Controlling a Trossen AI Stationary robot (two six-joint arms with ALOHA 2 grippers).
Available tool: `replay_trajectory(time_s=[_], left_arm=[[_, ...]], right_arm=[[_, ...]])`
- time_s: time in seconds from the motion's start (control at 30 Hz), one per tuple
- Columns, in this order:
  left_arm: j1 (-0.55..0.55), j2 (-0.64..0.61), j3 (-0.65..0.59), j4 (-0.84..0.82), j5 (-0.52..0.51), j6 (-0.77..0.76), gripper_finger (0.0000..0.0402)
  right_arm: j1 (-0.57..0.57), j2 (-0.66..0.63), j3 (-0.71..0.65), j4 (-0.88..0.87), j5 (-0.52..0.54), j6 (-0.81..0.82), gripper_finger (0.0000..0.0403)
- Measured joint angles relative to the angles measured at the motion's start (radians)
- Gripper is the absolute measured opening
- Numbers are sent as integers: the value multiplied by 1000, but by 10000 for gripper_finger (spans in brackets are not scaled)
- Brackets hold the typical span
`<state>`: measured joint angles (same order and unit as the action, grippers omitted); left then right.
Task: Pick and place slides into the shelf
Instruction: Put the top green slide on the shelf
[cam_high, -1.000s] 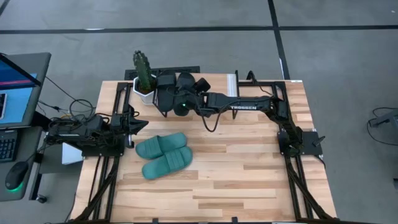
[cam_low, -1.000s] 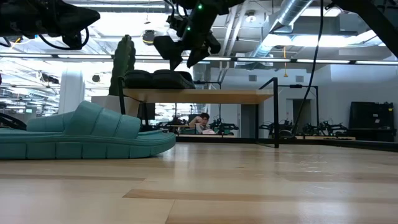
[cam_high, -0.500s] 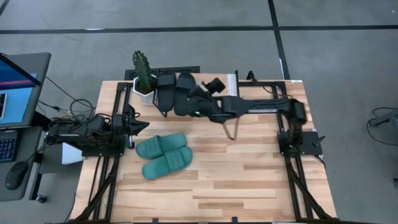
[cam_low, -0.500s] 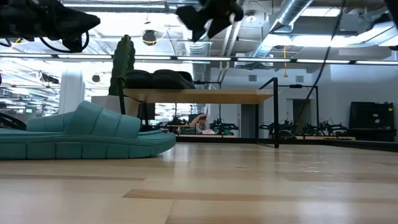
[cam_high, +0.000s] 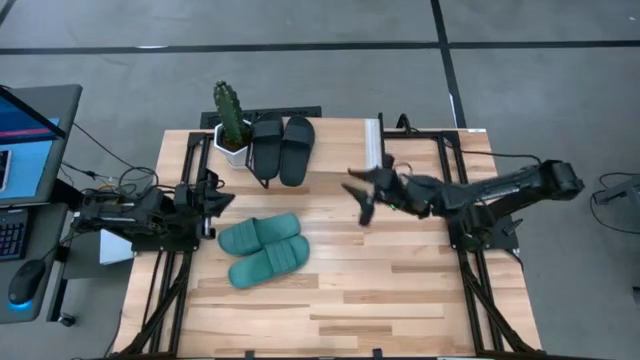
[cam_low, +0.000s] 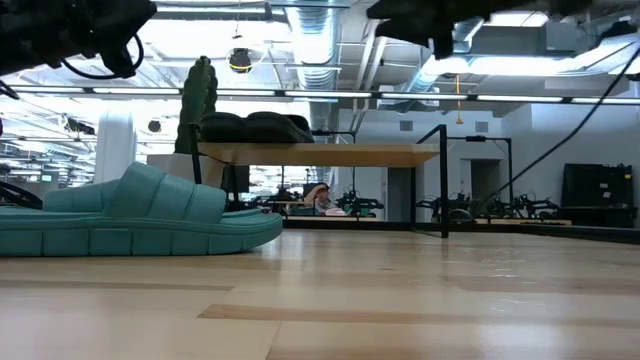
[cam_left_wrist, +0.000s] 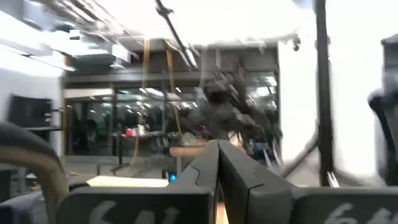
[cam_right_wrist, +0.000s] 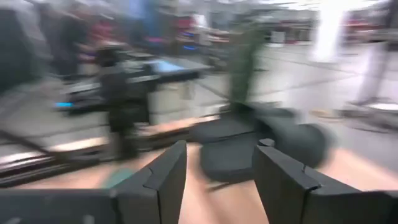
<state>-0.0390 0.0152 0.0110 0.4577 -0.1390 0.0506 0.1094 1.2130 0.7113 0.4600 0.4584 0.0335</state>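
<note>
Right tool (cam_high: 362, 200), fingers parted and empty, hangs mid-desk (cam_high: 400, 280), close to the shelf (cam_high: 372, 140). Bring it left over the teal slides (cam_high: 262, 250), which lie side by side, long axes running diagonally, and grip across a strap. Black slides (cam_high: 282, 148) sit on the shelf, lengthwise front-to-back. Left tool (cam_high: 222, 203) waits pinched shut at the desk's left edge.

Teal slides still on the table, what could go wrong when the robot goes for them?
1. The teal slides lie touching; a grab at one may drag the other.
2. The black slides and cactus crowd the shelf at one end, so placing there may bump them.
3. The right claw, empty and open, must avoid the left claw.
</note>
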Motion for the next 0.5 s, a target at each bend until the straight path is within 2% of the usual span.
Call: replay_trajectory(time_s=[0.07, 0.17, 0.33, 0.5], left_arm=[[1, -1, 2, 6, -20, -17, 0], [0, 0, 2, 2, -3, -45, 0], [0, 0, 2, 5, 30, -58, 0], [0, 0, 2, 3, 30, -59, 0]], right_arm=[[36, -11, -82, 98, -43, 18, 161], [98, 1, -146, 189, -49, 69, 158], [196, 102, -157, 239, -44, 116, 162], [253, 277, -124, 369, -30, 116, 171]])
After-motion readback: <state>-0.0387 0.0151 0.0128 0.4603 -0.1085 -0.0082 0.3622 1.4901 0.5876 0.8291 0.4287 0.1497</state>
